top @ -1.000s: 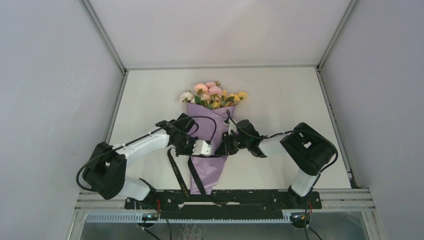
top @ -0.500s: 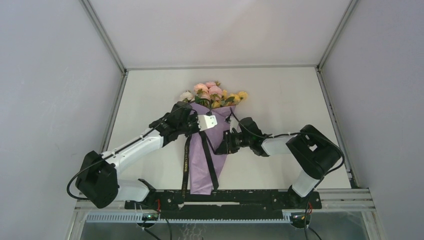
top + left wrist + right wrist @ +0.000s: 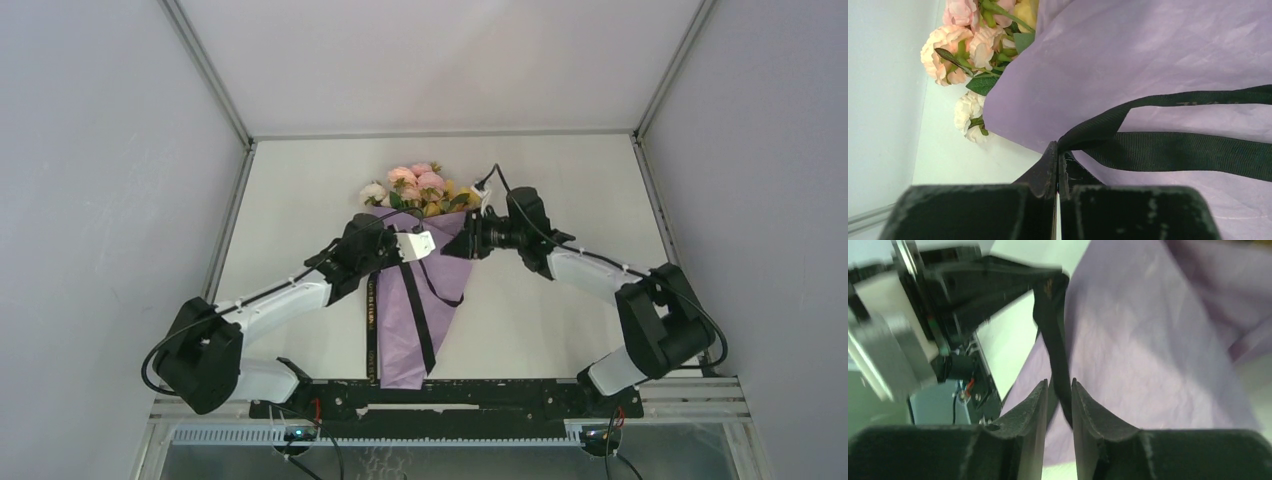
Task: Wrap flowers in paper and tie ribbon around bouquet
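Left gripper (image 3: 1058,152) pinches the ribbon (image 3: 1168,150) shut over the paper (image 3: 1148,55); right gripper (image 3: 1059,392), slightly parted, is clear of the ribbon, above paper's 2 o'clock.

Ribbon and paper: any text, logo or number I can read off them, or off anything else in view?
Nothing legible.
ribbon: faint tone-on-tone lettering on the upper strand in the left wrist view, too faint to read.
ribbon, top view: gold print along the left hanging strand, too small to read.
paper: plain, no print.
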You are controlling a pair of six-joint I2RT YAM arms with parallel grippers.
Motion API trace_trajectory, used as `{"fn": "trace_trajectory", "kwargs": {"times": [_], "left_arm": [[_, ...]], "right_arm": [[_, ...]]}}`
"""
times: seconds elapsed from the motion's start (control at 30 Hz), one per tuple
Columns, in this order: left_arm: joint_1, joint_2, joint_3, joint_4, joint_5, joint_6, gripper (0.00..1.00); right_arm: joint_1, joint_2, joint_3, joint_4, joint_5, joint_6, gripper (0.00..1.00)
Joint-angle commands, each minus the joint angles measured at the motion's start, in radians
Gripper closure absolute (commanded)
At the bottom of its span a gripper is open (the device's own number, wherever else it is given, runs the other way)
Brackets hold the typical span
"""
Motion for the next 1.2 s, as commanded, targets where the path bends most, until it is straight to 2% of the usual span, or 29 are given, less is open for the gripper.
{"fn": "trace_trajectory", "kwargs": {"times": [0.0,0.2,0.37,0.5,0.73,0.87,1.0,1.17], "left_arm": [[-0.007,0.000,-0.019,0.101,0.025,-0.015,1.00],[-0.008,-0.018,-0.034,0.110,0.055,-0.040,1.00],[-0.008,-0.016,-0.040,0.110,0.050,-0.045,1.00],[-0.007,-0.017,-0.038,0.109,0.050,-0.059,1.00],[-0.007,-0.015,-0.034,0.095,0.055,-0.076,1.00],[-0.005,-0.018,-0.041,0.093,0.049,-0.076,1.00],[-0.006,-0.019,-0.039,0.090,0.058,-0.081,1.00],[-0.006,0.000,-0.018,0.079,0.074,-0.094,1.00]], "right_arm": [[-0.005,0.116,0.150,0.002,0.047,-0.011,0.71],[0.062,0.326,0.322,-0.041,0.042,-0.019,0.74],[0.099,0.398,0.341,0.040,-0.051,-0.007,0.70],[0.145,0.418,0.340,0.023,-0.065,-0.049,0.62],[0.163,0.463,0.327,0.120,-0.082,0.019,0.53],[0.142,0.439,0.270,0.205,-0.091,0.068,0.52],[0.095,0.373,0.162,0.348,-0.031,0.162,0.53],[0.140,0.366,0.156,0.370,0.003,0.152,0.53]]}}
